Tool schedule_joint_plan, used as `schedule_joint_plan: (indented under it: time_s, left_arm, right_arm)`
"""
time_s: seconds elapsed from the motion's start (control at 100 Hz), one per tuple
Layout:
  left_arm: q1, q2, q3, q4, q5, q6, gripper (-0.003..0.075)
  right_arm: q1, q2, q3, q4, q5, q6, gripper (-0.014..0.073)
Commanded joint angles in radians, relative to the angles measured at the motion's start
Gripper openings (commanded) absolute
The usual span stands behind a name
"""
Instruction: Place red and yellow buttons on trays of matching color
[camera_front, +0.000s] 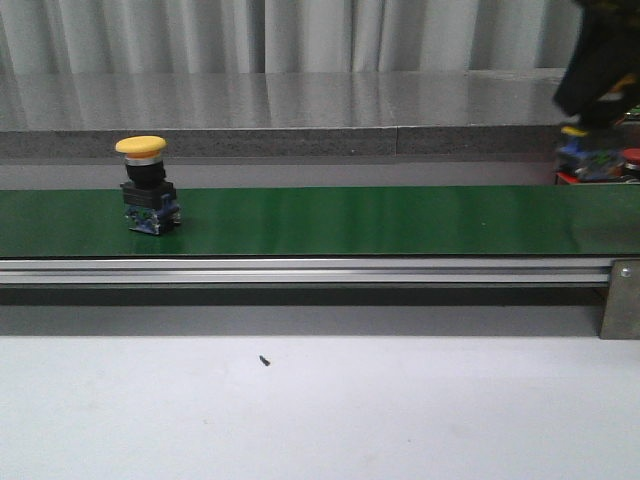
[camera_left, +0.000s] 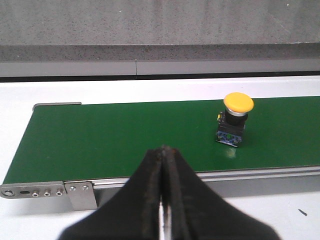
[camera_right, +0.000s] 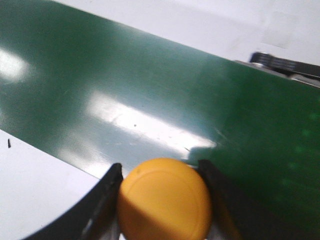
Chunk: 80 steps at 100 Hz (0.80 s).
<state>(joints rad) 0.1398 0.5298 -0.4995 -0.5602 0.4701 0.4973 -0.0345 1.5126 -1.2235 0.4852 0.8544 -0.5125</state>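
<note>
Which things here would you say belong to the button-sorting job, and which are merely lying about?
Belonging to the job:
- yellow button on the belt
- yellow button held in the right tool
- green belt
- left tool, shut and empty

Just lying about:
- small dark speck on the white table
- grey ledge behind the belt

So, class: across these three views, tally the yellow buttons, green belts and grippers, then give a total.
Yellow buttons: 2 (belt button, held button)
Green belt: 1
Grippers: 2 (left gripper, right gripper)
Total: 5
</note>
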Motion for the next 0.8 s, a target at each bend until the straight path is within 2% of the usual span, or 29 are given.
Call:
schedule_joint_plan:
  time_s: [0.0, 0.13, 0.32, 0.52, 0.79]
  left_arm:
    - [-0.007, 0.004, -0.025, -0.022, -0.071, 0.001, -0.002]
    - [-0.007, 0.004, -0.025, -0.022, -0.071, 0.001, -0.002]
    - [-0.007, 0.004, -0.025, -0.022, -0.071, 0.001, -0.002]
    - [-0.007, 0.004, -0.025, -0.022, -0.076, 0.001, -0.002]
    - [-0.007, 0.004, -0.025, -0.022, -0.078, 0.001, -0.002]
  right_arm:
    - [-0.096, -0.101, -0.034, 0.008, 0.041, -0.001, 0.0257]
    - [-0.263, -0.161, -0.032, 0.008, 0.095, 0.001, 0.0257]
    - [-0.46, -0.158, -0.025, 0.008, 0.049, 0.018, 0.0257]
    - [-0.56, -0.068, -0.019, 0.008, -0.029, 0.018, 0.0257]
    - [-0.61, 0.109, -0.019, 0.008, -0.082, 0.018, 0.0257]
